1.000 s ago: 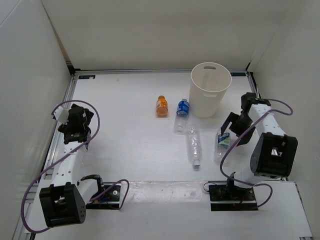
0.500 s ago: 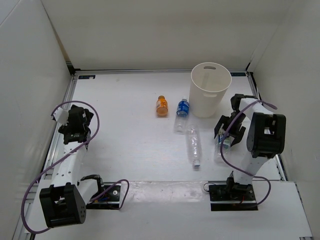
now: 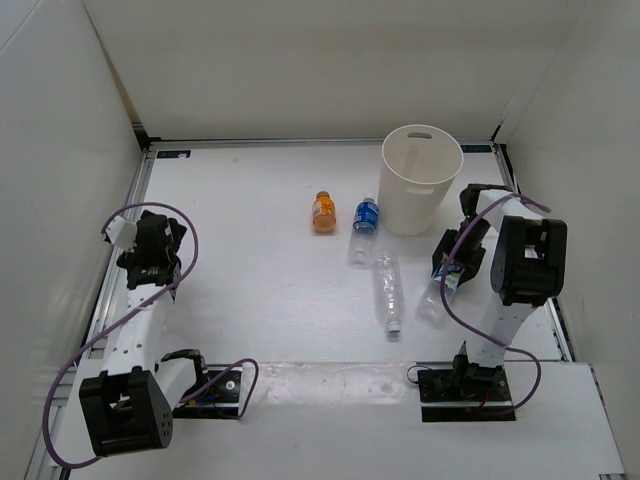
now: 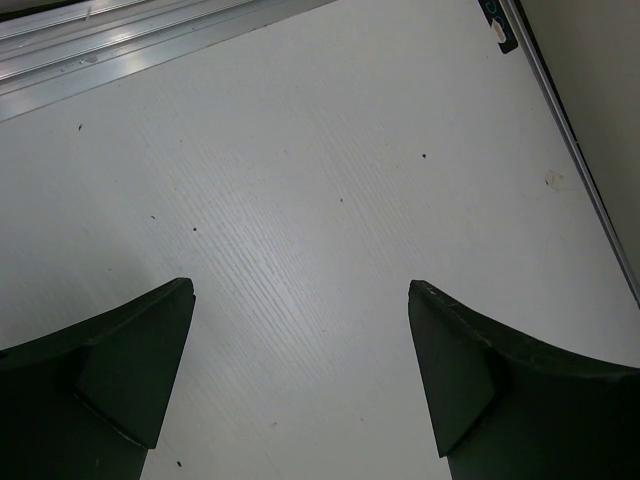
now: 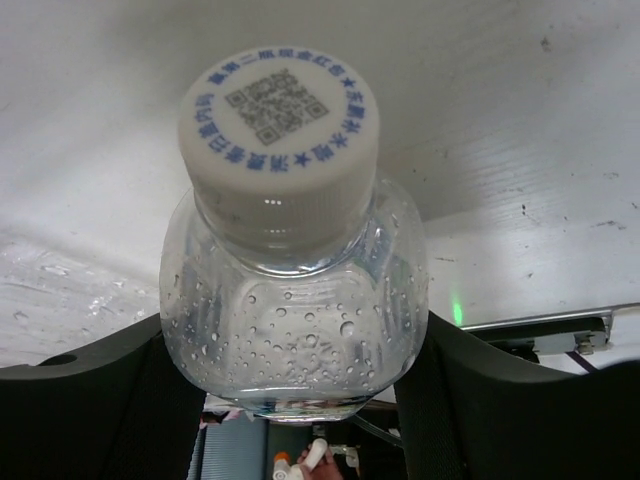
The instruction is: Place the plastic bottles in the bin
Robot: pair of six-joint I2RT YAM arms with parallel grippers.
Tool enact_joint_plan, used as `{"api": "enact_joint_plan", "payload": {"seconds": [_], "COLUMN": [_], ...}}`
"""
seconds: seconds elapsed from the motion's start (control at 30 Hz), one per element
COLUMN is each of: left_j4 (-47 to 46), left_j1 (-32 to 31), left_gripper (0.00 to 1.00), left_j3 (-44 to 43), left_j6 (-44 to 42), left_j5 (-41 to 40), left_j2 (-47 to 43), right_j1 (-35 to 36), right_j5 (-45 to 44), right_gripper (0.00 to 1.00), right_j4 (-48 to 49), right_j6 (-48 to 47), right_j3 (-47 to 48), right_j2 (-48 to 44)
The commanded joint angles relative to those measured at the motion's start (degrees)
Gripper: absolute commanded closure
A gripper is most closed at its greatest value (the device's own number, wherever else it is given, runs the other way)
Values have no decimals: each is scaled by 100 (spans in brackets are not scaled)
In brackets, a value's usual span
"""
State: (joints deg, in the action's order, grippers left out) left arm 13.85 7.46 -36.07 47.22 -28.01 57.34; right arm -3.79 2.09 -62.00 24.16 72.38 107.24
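Right jaws press both sides of the clear bottle (image 5: 295, 330) just under its white cap (image 5: 280, 130), which should keep it from slipping when I lift it to the bin (image 3: 421, 180) nearby. Left jaws stand wide apart over the tabletop (image 4: 330, 200), holding nothing.

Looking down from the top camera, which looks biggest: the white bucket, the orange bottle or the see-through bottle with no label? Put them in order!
1. white bucket, much the biggest
2. see-through bottle with no label, lying down
3. orange bottle, the smallest
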Motion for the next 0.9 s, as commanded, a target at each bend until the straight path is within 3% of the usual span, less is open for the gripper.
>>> {"api": "enact_joint_plan", "payload": {"seconds": [0.0,0.2,0.37,0.53,0.6,0.73,0.87], "left_j4": [101,110,74,-389,-374,-277,-67], "left_j1": [53,53,62,106,89,124,115], "left_gripper": [1,1,1,1,1,1,1], "left_j3": [30,57,22,-14,-40,-127,-259], "left_j6": [111,208,200,-564,-793,-1012,-1074], "left_j5": [-47,-91,-12,76,68,243,707], "left_j2": [-205,-223,-118,-13,58,128,198], "right_j1": [-51,-367,-1008,-1141,-1342,-1300,-1159], "right_j5": [20,256,1179,1468,1759,1944,2032], "right_gripper": [49,59,61,64,64,65,67], "right_j4": [-383,-568,-278,-41,468,952,2064], "right_j6": [-52,97,360,904,1107,1476,2028], "right_j3": [128,-66,38,847,1137,2095,2981], "right_j2": [-422,-1659,-2971,-3401,-3543,-3168,-2806]}}
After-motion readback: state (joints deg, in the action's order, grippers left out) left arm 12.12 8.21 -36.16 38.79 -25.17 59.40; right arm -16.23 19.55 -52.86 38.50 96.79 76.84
